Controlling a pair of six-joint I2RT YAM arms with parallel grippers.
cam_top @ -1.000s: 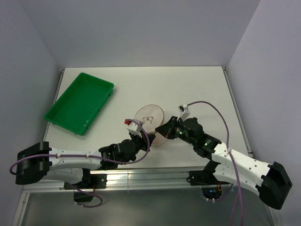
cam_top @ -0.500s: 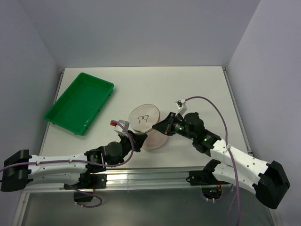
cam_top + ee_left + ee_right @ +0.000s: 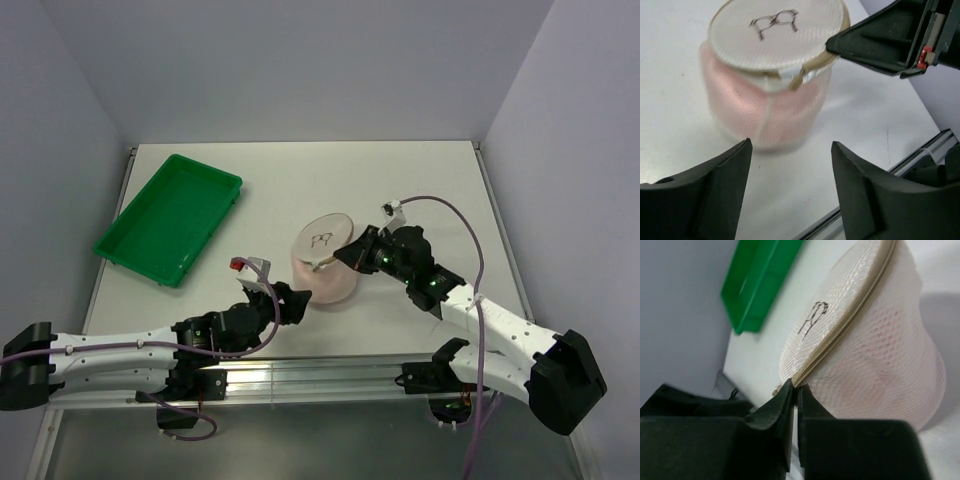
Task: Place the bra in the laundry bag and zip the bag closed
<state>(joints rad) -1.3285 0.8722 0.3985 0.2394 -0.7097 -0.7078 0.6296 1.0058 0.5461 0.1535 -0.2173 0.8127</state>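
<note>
1. Left wrist view: left hand [image 3: 790,150] released, dark fingers [image 3: 705,195] spread wide with only bare surface [image 3: 670,75] between them; just short of the laundry bag [image 3: 777,32], not touching it.
2. Just beyond those fingers: laundry bag standing like a short drum, round white mesh face uppermost and tilted, with a dark bra outline printed on it. Small white tab [image 3: 785,77] hanging at the near rim.
3. Inside the bag: bra [image 3: 770,115], pale pink through the mesh wall, filling the lower part down to the surface.
4. Right wrist view: right hand [image 3: 795,389] clenched, its two black tips pressed together on the tan zip band [image 3: 847,322] at the rim of the bag. Cannot tell whether the zip is shut all the way round.
5. From the top external camera: bag at mid-surface between the two hands, left hand at its near left, right hand at its right rim.
6. Farthest back, at the far left and well apart from the bag: green tray [image 3: 165,220], lying at a slant to the surface edges.
</note>
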